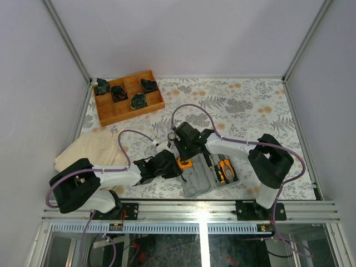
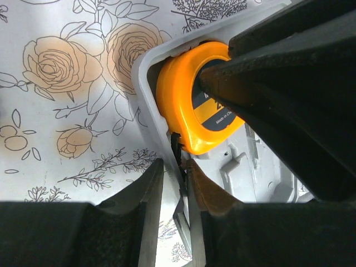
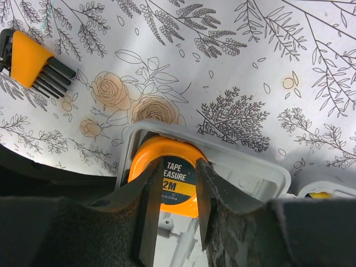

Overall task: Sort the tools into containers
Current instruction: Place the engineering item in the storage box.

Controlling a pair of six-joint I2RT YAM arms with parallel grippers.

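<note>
A: Where is the tape measure [image 3: 172, 181]?
B: In the grey case's [image 3: 253, 172] corner; my right gripper [image 3: 173, 208] rests on top of it. I see my left gripper [image 2: 171, 189] narrowly parted at the rim.

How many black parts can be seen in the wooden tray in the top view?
4. One sits at the far left corner, one beside it, one in the far right compartment, and one nearer the front of the wooden tray. None seems hidden.

The orange tape measure [image 3: 167, 178] sits in the grey case's [image 1: 196, 181] corner compartment, orange-handled pliers [image 1: 225, 168] in the case's other half.
</note>
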